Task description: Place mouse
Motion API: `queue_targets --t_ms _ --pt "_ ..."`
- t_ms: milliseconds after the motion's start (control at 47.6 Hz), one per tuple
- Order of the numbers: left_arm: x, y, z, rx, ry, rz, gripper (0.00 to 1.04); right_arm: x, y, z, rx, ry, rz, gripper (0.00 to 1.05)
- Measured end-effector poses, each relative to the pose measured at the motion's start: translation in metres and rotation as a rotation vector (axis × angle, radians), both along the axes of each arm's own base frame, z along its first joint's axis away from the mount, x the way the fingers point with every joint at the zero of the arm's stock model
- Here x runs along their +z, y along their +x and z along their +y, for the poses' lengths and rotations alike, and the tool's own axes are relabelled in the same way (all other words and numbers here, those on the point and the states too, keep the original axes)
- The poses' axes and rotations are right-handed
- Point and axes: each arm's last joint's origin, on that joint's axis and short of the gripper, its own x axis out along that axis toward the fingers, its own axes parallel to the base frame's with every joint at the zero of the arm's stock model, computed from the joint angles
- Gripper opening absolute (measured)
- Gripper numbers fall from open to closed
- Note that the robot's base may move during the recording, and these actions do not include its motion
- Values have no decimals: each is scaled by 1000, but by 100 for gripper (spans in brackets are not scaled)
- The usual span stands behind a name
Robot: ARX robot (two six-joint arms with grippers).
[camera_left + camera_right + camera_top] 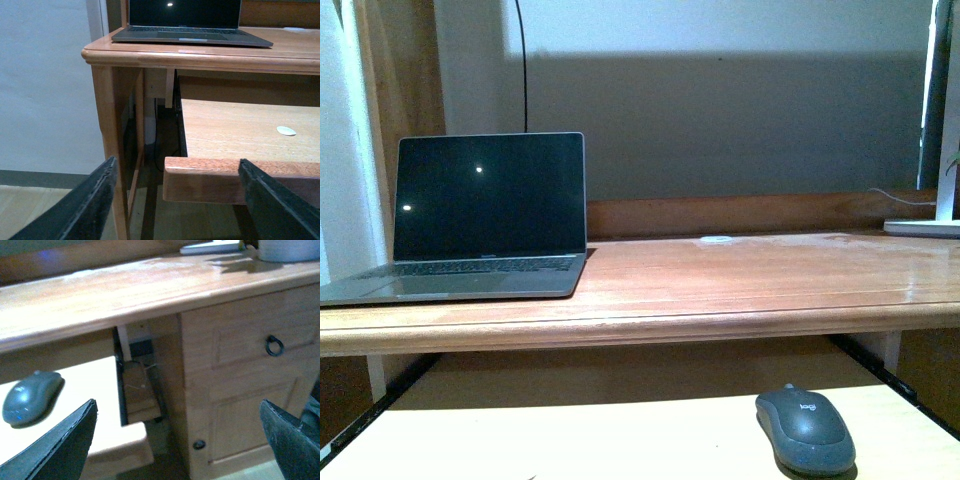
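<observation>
Front view: a wooden desk [740,285] carries an open laptop [485,215] with a dark screen on its left side. Below the desktop a pale pull-out shelf [570,440] is extended. The mouse [804,430], dark grey and oval, lies on the right part of that shelf, well apart from the laptop. Neither arm shows here.

Left wrist view: the left gripper [177,165] hangs in front of the shelf's front edge, near the desk's left leg. Its two dark fingers are spread wide with nothing between them. A small white disc [286,131] lies on the shelf, and the mouse is out of sight.

Right wrist view: the right gripper [177,407] is also spread wide and empty. It faces the desk's drawer front with its ring pull [274,345]. The mouse [32,397] rests on the shelf off to one side, beyond one finger.

The task looks to be at its very start, with the mouse not yet picked up. The right arm seems better placed. It would need to swing across, come down over the mouse, and close on its sides.
</observation>
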Motion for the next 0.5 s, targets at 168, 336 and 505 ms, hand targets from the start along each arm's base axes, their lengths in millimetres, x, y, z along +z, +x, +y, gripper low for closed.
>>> queue_targets --t_ms 168,336,505 --pt "0 0 0 0 2 0 96 14 23 40 165 -25 -26 97" --pt "0 0 0 0 2 0 97 21 42 88 329 -103 -26 97" --pt "0 0 0 0 2 0 97 19 60 132 419 -210 -16 97"
